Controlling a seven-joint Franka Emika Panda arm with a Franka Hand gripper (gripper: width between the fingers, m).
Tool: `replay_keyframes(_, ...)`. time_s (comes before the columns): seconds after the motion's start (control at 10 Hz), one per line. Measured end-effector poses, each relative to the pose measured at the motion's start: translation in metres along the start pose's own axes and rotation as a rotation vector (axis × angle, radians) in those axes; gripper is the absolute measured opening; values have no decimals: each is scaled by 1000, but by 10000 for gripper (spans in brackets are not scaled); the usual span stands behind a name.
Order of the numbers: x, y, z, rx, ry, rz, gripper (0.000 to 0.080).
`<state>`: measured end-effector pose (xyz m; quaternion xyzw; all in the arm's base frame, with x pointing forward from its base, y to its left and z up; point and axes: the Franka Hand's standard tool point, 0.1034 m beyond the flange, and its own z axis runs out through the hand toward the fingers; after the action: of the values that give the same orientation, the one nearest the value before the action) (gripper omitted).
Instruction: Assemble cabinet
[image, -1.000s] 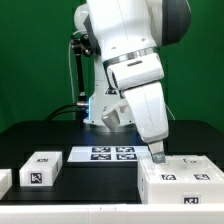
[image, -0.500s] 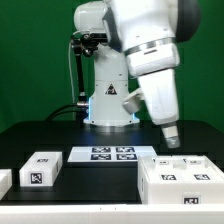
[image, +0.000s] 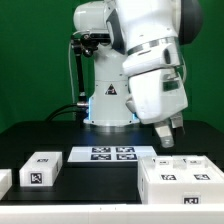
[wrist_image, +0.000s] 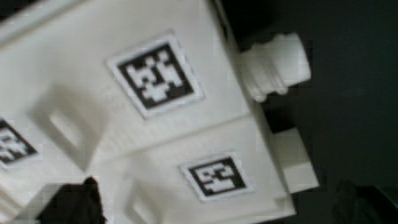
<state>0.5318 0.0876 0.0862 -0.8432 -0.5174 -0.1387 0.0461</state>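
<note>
Cabinet: the cabinet stands on the desk at the exterior view's lower right. It is the biggest white piece, with tags on its top and front.
Cabinet, close up: the wrist view shows a white panel of the cabinet with square tags, and a short white peg jutting from one edge.
Tool: the tool hangs just above the cabinet's top, near its rear corner on the exterior view's left. It appears clear of the surface.
Tool state: I can tell that it is released, not clenched, because the fingers are spread apart.
Marker board: the marker board lies flat on the desk, beside the cabinet on the exterior view's left.
Loose part: a small white tagged block sits well apart from the cabinet, beyond the marker board.
Second part: another white piece lies farther still from the cabinet, cut off by the frame edge.
</note>
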Motion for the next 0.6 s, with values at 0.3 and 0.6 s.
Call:
replay_keyframes(0.3, 0, -29, -12, -102, 69, 389, 648)
replay_keyframes(0.6, -1, -27, -11, -93, 82, 612, 648)
